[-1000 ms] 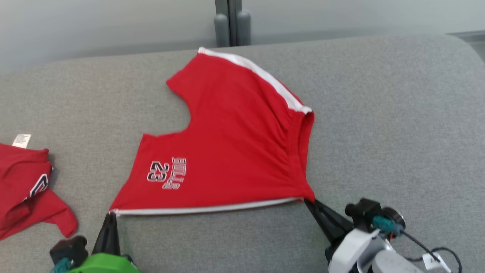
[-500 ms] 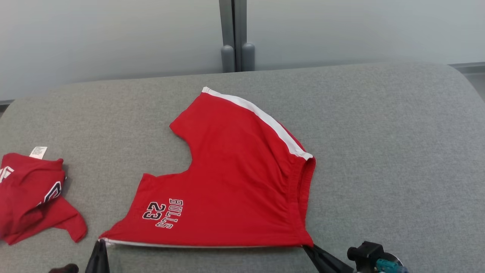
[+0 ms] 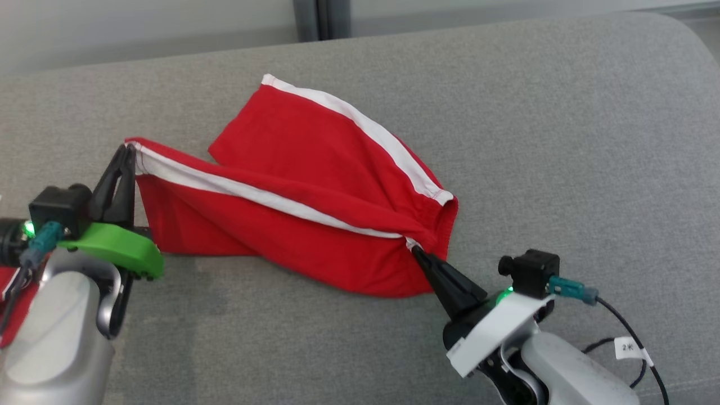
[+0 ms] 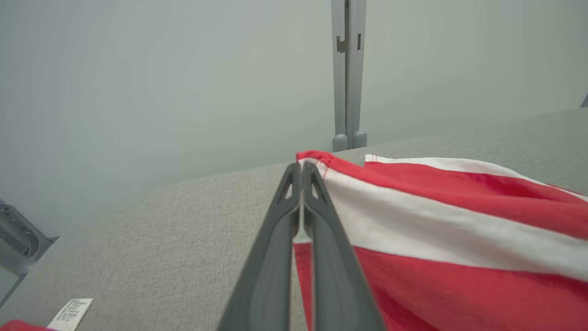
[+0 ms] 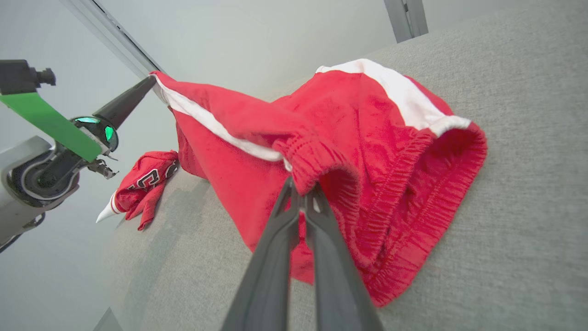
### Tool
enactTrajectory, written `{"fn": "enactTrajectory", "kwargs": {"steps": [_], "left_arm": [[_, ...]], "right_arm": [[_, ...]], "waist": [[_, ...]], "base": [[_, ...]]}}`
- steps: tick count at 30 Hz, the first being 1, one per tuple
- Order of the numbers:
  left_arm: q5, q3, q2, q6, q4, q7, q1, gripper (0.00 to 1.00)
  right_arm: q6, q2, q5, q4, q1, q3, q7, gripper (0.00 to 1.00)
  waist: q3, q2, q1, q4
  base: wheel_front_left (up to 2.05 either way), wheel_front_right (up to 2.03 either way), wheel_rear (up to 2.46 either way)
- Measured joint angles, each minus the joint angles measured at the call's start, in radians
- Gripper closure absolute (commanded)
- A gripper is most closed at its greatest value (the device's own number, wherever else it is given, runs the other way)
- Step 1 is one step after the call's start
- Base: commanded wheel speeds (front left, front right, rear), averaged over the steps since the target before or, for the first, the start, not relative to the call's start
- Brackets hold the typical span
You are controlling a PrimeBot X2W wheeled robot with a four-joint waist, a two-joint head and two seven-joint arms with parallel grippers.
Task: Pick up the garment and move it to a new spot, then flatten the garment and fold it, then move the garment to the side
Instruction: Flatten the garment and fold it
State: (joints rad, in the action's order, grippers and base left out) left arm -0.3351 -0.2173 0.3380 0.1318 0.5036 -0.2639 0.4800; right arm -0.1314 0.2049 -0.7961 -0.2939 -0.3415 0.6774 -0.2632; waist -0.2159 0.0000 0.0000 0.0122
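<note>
The garment (image 3: pixel 315 169) is red with white stripes and a gathered elastic band, and it lies on the grey padded surface (image 3: pixel 562 140). Its near edge is lifted and stretched between my two grippers, sagging over the part that still lies flat. At the edge's left corner, my left gripper (image 3: pixel 130 151) is shut on a white-striped hem (image 4: pixel 330 184). My right gripper (image 3: pixel 415 250) is shut on the right corner by the elastic band (image 5: pixel 317 161). The right wrist view also shows the garment (image 5: pixel 367 138) and the left gripper (image 5: pixel 149 80). The lettering is hidden.
Another red garment (image 5: pixel 147 181) lies crumpled at the left, with its white tag (image 4: pixel 69 312) beside it. A grey post (image 3: pixel 315 17) stands behind the surface's far edge. Bare grey surface stretches to the right and near side.
Both grippers have lifted the garment's near edge and carried it up and over the flat part, hiding the lettering. The head camera has also shifted.
</note>
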Motion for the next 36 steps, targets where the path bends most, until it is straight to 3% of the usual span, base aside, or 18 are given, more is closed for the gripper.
{"fn": "enactTrajectory", "kwargs": {"steps": [6, 15, 23, 32, 33, 34, 35, 36], "left_arm": [[-0.059, -0.176, 0.109, 0.0, 0.094, 0.03, 0.211, 1.0], [-0.193, -0.389, 0.195, 0.0, 0.163, 0.074, 0.417, 1.0], [-0.278, -0.519, 0.244, 0.0, 0.227, 0.091, 0.534, 1.0], [-0.316, -0.598, 0.241, 0.0, 0.306, 0.061, 0.616, 1.0], [-0.316, -0.606, 0.238, 0.0, 0.316, 0.055, 0.618, 0.82], [-0.32, -0.614, 0.235, 0.0, 0.328, 0.048, 0.618, 0.13], [-0.325, -0.618, 0.232, 0.0, 0.339, 0.044, 0.618, 0.0], [-0.334, -0.618, 0.228, 0.0, 0.353, 0.036, 0.618, 0.0]], "right_arm": [[0.0, -0.026, -0.148, 0.002, -0.126, 0.011, 0.0, 1.0], [0.0, -0.035, -0.256, 0.033, -0.21, 0.029, 0.0, 1.0], [0.0, -0.055, -0.287, 0.056, -0.225, 0.029, 0.0, 1.0], [0.0, -0.092, -0.287, 0.028, -0.253, 0.043, 0.0, 1.0], [0.0, -0.094, -0.288, 0.023, -0.253, 0.043, 0.0, 1.0], [0.0, -0.095, -0.288, 0.017, -0.253, 0.041, 0.0, 0.83], [0.0, -0.095, -0.287, 0.012, -0.252, 0.04, 0.0, 0.0], [0.0, -0.096, -0.284, 0.007, -0.25, 0.036, 0.0, 0.0]], "waist": [[-0.092, 0.0, 0.0, 0.046], [-0.204, 0.0, 0.0, 0.134], [-0.266, 0.0, 0.0, 0.222], [-0.294, 0.0001, 0.0001, 0.255], [-0.292, 0.0001, 0.0, 0.254], [-0.288, 0.0, 0.0001, 0.252], [-0.285, 0.0, 0.0, 0.251], [-0.28, 0.0, 0.0001, 0.25]], "base": [[0.0, 0.0, 0.0], [0.0, 0.0, 0.0], [0.0, 0.0, 0.0], [0.0, 0.0, 0.0], [0.0, 0.0, 0.0], [0.0, 0.0, 0.0], [0.0, 0.0, 0.0], [0.0, 0.0, 0.0]]}}
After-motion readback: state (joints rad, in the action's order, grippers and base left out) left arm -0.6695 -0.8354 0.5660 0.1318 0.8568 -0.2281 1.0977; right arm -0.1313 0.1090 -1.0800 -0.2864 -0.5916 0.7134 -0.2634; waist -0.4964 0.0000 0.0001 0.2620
